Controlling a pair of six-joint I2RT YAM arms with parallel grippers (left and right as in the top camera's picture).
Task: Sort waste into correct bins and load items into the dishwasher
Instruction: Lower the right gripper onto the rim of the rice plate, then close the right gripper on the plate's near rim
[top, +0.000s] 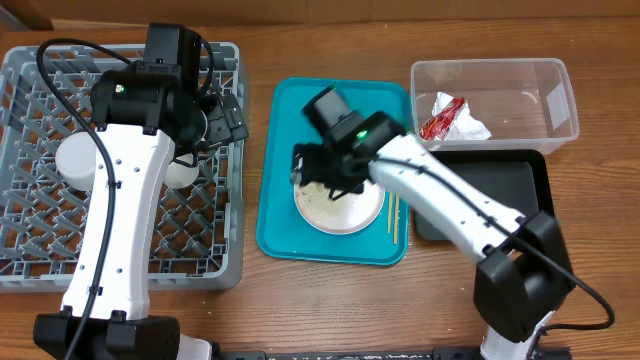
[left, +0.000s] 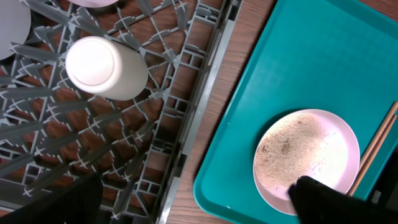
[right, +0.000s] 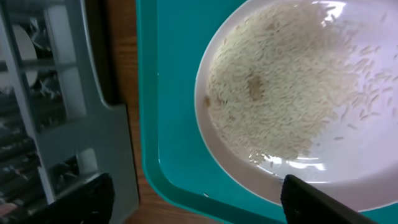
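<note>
A white plate strewn with loose rice grains lies on the teal tray. My right gripper hangs open over the plate's left rim with nothing in it; one finger is above the plate edge, the other toward the rack. My left gripper stands wide open and empty over the right edge of the grey dish rack. A white cup sits upside down in the rack. The clear tub holds a red wrapper and a white tissue.
The black tray lies just below the clear tub at the right. Wooden chopsticks lie on the teal tray to the right of the plate. Another white dish rests at the rack's left side.
</note>
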